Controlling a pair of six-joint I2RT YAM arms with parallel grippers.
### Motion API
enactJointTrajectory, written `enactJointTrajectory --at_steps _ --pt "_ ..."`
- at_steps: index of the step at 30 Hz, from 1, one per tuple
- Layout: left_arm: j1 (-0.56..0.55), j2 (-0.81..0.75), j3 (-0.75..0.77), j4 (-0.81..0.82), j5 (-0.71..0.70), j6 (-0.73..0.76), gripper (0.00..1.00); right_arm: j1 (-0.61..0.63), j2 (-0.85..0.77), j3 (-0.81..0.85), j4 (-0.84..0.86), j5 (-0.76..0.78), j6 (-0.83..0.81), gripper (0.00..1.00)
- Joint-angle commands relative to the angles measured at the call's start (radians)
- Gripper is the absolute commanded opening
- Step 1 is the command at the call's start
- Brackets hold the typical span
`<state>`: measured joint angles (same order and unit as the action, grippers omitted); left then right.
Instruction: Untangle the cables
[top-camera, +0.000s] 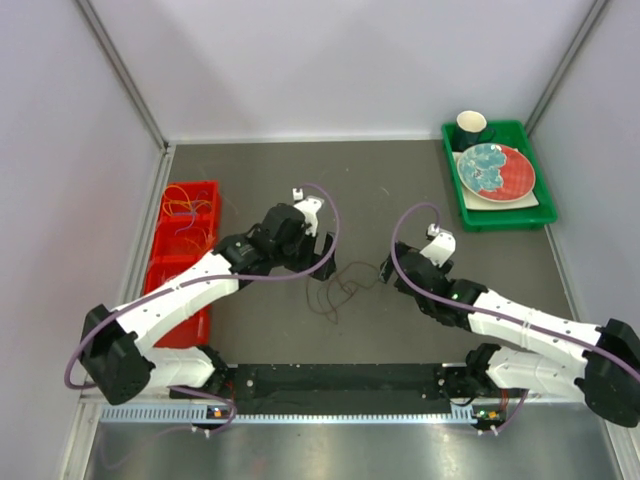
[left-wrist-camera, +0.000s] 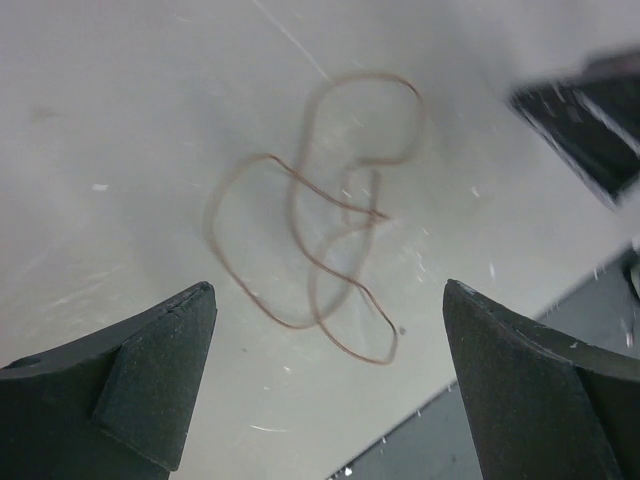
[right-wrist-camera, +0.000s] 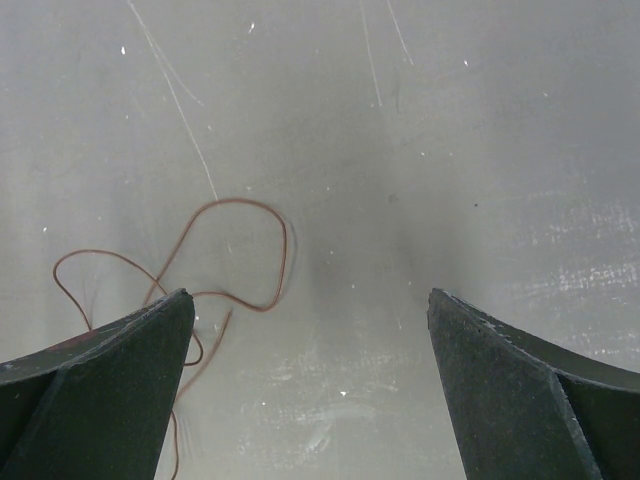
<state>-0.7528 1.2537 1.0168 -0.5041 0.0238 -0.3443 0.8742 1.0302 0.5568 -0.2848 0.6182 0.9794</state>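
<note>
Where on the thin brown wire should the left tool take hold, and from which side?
Grip the wire at its lower loop, nearest the left tool, likely from above: it lies flat on the table, and there one strand runs clear of the crossings.

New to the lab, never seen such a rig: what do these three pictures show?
Two white robot arms are bolted at the near edge of a grey table. One picture looks down on both; the other two come from a camera on each wrist, with that arm's dark fingers in view. The left end effector and the right end effector are open and hold nothing. Between them a thin brownish cable lies looped on the table. A red bin on the left holds more wires; a green tray on the right holds a cup and a plate.
</note>
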Motion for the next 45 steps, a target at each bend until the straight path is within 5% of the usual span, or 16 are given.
enactJointTrajectory --at_steps 1,12,19,28,40,44,45 --pt "-0.06 -0.02 -0.056 0.047 0.065 0.041 0.98 -0.007 0.005 0.04 0.006 -0.002 -0.002 0.99" --pt "-0.168 0.009 -0.052 0.03 -0.211 0.125 0.98 -0.007 -0.005 0.034 0.006 -0.003 0.001 0.99" --pt "-0.184 0.029 -0.086 0.081 -0.157 0.24 0.98 -0.007 -0.013 0.028 0.012 -0.003 -0.001 0.99" --pt "-0.172 0.251 -0.041 0.16 -0.19 0.281 0.98 -0.009 -0.039 0.009 0.021 -0.005 -0.004 0.99" --pt "-0.008 0.389 0.026 0.226 -0.084 0.335 0.97 -0.009 -0.03 0.008 0.038 -0.006 -0.01 0.99" --pt "0.067 0.48 0.058 0.233 0.016 0.312 0.77 -0.009 -0.021 0.015 0.038 -0.009 -0.015 0.99" --pt "0.081 0.499 0.072 0.222 0.043 0.3 0.56 -0.009 -0.021 0.014 0.038 -0.011 -0.016 0.99"
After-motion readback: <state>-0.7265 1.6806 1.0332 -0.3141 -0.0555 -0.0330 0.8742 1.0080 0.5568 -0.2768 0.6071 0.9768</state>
